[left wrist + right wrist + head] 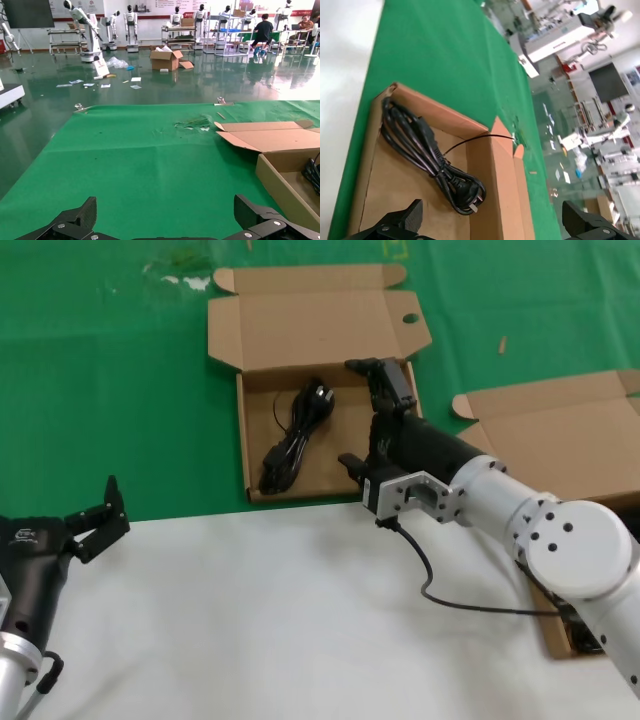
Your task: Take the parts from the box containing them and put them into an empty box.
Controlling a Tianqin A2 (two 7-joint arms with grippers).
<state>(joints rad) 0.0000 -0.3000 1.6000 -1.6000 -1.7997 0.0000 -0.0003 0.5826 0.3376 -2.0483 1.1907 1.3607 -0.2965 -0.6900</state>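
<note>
Cord (293, 438) lies coiled in the holed-flap box (257, 425), w/ plug end toward the lid; that box sits on the green mat (110, 370) at centre. Your right tool (385, 375) hovers over that box's right wall, fingers spread wide, holding nothing. Plain-flap box (560, 445) sits to the right, mostly behind the right arm. Left tool (100, 520) waits at the bench (260, 620) edge, front-left, also wide and empty.

Black power cord (295, 438) in a plain brown cardboard box (262, 335), on a green cloth (100, 380); white table (250, 620)
</note>
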